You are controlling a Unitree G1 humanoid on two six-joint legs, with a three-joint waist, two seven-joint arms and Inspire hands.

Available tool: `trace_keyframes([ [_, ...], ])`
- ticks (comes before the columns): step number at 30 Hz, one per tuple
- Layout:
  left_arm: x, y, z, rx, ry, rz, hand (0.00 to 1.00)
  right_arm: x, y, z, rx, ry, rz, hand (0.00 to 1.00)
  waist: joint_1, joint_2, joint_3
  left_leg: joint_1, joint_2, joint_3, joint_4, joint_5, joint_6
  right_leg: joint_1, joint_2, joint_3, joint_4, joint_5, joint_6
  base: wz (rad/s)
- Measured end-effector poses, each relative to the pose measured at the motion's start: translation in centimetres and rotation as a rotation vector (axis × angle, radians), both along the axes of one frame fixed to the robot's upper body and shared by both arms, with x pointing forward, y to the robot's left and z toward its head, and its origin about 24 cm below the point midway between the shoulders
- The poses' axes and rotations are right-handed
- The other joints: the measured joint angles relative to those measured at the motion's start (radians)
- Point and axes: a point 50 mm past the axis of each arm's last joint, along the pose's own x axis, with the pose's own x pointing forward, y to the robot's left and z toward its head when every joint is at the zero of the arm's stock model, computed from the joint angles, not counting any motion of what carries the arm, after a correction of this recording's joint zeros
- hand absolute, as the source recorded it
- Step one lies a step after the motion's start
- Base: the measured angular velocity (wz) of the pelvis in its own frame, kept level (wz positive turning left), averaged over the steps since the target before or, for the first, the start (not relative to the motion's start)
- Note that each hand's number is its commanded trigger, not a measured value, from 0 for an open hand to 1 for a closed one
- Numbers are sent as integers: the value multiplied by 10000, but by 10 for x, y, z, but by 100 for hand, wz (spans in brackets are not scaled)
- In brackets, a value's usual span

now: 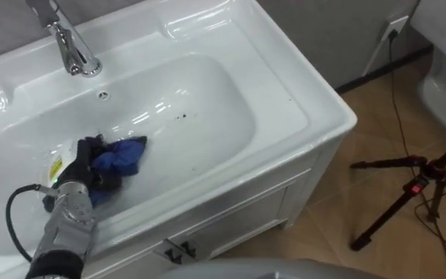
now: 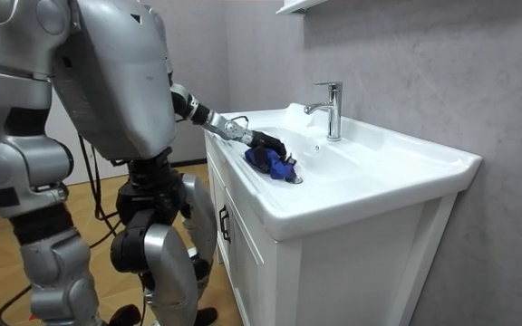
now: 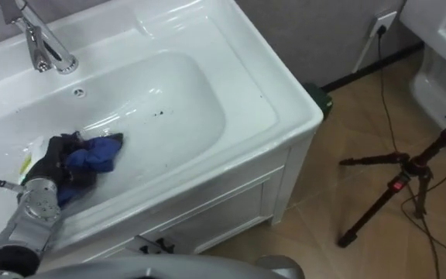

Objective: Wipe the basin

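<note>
Left eye view: left hand [image 1: 90, 161] on blue cloth [image 1: 124, 155], low in basin [image 1: 207, 116] near front wall; finger state cannot be told against cloth; faucet [image 1: 72, 46] behind; tripod [image 1: 409, 194] on floor, right | Room view: robot stands at cabinet [image 2: 243, 263], hand atop cloth in basin.

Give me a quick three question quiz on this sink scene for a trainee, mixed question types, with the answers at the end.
1. True or false: the blue cloth lies inside the basin.
2. Which hand holds the cloth? A) left hand B) right hand
3. Fill in: the dark specks on the basin floor lie to the robot's ____ of the cloth.
Key: 1 true; 2 A; 3 right.
</note>
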Motion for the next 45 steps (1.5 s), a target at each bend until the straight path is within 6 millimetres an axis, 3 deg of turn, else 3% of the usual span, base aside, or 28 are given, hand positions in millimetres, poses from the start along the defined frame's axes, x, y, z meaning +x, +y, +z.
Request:
trace_keyframes([
  [12,-15,16,7,696,-57,226,100,-3,-10,4,-354,-163,-239,0,482,136,-4,1,-40,-215,-142,32,-52,85,24,-101,-156,-43,-31,2],
  [19,-21,31,22,1528,-299,147,100,-4,-20,8,-701,-448,-852,0,575,168,-23,-202,-189,-1185,-170,44,-72,146,1,-578,-218,-45,-30,12],
  [30,-13,32,31,1731,-532,-121,100,-3,-23,10,-740,-740,-950,0,865,265,-13,-340,-212,-1466,-115,50,-83,262,14,-918,-514,-45,-31,6],
  [37,-13,32,31,1726,-505,-108,100,-7,-22,9,-662,-660,-1083,0,790,167,3,-363,-214,-1429,-156,60,-100,271,-2,-1066,-481,-47,-31,2],
  [43,-5,33,34,1831,-596,45,100,-10,-20,8,-527,-648,-1447,0,525,-51,64,-501,-202,-1436,-46,63,-106,230,-17,-1146,-471,-78,-39,6],
  [45,1,32,37,1906,-702,-27,100,-11,-18,7,-472,-628,-1497,0,517,-159,119,-547,-188,-1443,35,63,-105,225,-16,-1157,-476,-82,-41,8],
])
